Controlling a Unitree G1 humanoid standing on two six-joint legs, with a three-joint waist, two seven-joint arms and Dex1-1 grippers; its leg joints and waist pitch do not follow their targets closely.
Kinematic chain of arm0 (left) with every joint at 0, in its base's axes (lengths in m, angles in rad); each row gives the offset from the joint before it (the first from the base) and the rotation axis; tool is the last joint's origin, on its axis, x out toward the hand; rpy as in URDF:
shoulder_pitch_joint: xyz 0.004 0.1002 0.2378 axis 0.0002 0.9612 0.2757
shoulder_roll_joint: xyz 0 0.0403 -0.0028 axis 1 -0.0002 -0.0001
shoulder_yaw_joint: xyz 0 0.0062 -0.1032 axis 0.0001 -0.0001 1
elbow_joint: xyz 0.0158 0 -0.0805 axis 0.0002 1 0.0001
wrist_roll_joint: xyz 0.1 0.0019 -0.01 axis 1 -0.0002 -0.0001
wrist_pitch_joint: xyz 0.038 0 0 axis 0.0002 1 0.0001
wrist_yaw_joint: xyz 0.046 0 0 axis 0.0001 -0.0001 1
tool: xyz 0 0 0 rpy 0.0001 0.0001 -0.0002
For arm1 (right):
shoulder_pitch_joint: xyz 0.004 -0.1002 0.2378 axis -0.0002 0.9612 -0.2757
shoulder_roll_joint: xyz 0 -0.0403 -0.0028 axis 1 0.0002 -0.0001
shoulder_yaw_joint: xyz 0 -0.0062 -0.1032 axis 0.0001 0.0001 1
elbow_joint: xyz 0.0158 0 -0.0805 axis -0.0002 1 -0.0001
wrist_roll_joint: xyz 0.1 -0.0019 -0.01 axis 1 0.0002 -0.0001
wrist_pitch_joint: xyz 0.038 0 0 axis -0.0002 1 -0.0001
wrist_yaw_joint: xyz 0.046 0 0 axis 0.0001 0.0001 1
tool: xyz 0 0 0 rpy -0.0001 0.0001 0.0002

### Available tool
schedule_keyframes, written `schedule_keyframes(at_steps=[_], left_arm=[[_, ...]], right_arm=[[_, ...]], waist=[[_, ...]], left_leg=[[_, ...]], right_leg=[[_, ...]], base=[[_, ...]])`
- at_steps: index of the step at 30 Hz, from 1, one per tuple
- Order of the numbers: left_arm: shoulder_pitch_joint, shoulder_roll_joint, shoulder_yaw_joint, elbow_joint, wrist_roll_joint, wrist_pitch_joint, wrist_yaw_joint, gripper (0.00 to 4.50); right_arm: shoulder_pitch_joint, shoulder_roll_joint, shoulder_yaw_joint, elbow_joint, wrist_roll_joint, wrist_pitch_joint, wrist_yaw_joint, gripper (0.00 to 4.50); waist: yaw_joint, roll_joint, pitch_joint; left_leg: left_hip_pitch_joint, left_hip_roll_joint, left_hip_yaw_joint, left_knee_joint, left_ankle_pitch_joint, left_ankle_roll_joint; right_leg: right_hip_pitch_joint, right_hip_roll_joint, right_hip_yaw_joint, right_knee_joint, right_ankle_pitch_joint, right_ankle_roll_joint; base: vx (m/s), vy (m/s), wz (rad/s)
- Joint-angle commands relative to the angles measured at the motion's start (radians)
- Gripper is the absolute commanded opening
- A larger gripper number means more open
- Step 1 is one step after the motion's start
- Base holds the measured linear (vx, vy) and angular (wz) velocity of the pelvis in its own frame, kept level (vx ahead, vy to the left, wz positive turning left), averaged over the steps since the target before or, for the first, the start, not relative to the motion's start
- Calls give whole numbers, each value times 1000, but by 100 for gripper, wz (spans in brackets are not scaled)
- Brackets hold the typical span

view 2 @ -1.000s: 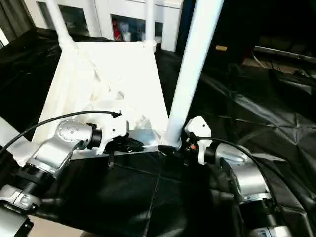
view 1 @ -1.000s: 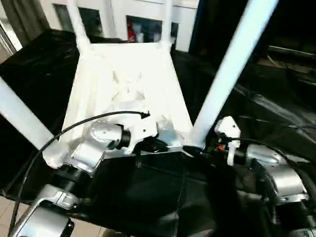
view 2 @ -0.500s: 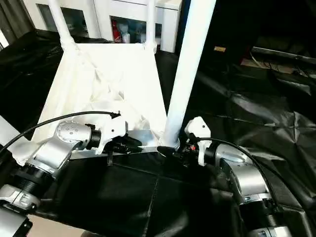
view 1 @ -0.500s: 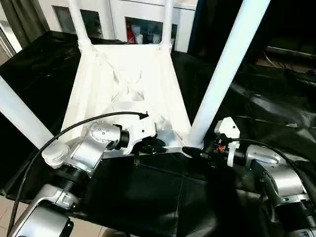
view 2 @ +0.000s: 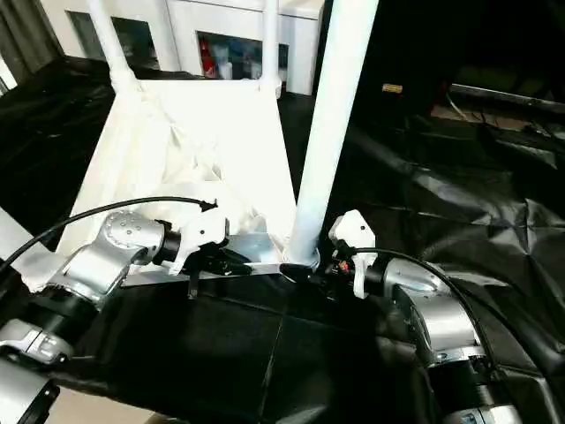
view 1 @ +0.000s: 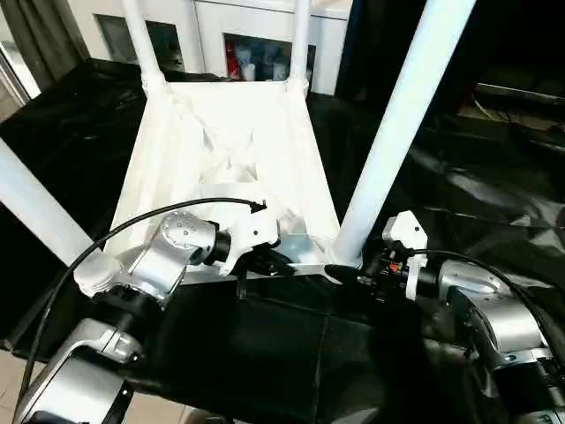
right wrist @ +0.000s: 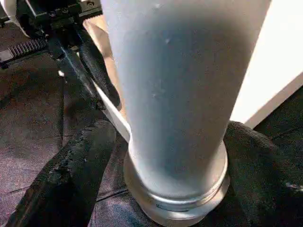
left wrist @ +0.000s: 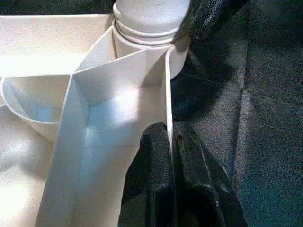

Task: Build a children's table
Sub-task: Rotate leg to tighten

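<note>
Little had moved over the last second apart from the near right leg and the head camera, which had steadied and shifted slightly; the grips themselves looked unchanged. Upside down on the black-draped work table [view 1: 79,132] lay the white tabletop [view 1: 225,150], its ribbed underside facing up, with all four legs standing in the corner sockets: two far legs [view 1: 141,40] at the far edge, a near left leg [view 1: 35,212] and the near right leg [view 1: 397,124] rising steeply past the camera. The left gripper [left wrist: 171,156] stayed pinched on the thin raised rim [left wrist: 167,94] along the tabletop's near edge, one black finger on each side of that wall, just beside the near right corner socket [left wrist: 151,35]. The right gripper [right wrist: 165,156] remained around the base of the near right leg, its fingers [right wrist: 71,175] spread to either side of the tube where the ringed end met the socket; whether they pressed on the tube or merely flanked it could not be told. Though its upper part had tilted a little to the left, the leg appeared seated, and the job looked close to done. What seemed to remain was a last check that this leg was fully home, then releasing both holds and turning the table onto its feet. A risk was that letting go of the rim too soon would let the tabletop slide on the slick cloth.
</note>
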Motion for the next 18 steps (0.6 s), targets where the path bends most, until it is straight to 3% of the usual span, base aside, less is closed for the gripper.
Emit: schedule_keyframes(at_steps=[1, 2, 5, 12, 18], left_arm=[[17, 10, -27, 57, 35, 19, 3, 1], [17, 11, -26, 58, 33, 17, 2, 0], [18, 13, -25, 61, 29, 13, 0, 0], [19, 14, -24, 65, 27, 4, -1, 0], [19, 14, -23, 69, 28, -2, 2, 0]], right_arm=[[3, -9, 7, -18, 15, 6, 20, 381], [1, -11, 3, -15, 18, 7, 22, 353], [-5, -14, -10, 0, 25, 7, 23, 345], [-17, -18, -26, 28, 32, 1, 24, 272], [-16, -15, -19, 27, 34, -1, 25, 258]], waist=[[0, -4, -60], [1, -4, -61], [0, -4, -63], [2, -5, -67], [4, -3, -72]], left_leg=[[5, 28, -11, -59, -197, 58], [6, 29, -12, -59, -197, 58], [5, 28, -11, -58, -193, 58], [5, 28, -11, -56, -187, 61], [5, 28, -11, -53, -169, 65]], right_leg=[[49, -47, 42, -58, -216, -237], [49, -47, 42, -58, -215, -237], [49, -47, 42, -57, -205, -240], [51, -48, 41, -55, -206, -244], [53, -48, 41, -51, -177, -249]], base=[[0, 0, 0], [0, 0, 0], [0, 0, 0], [0, 0, 0], [0, 0, 0]])
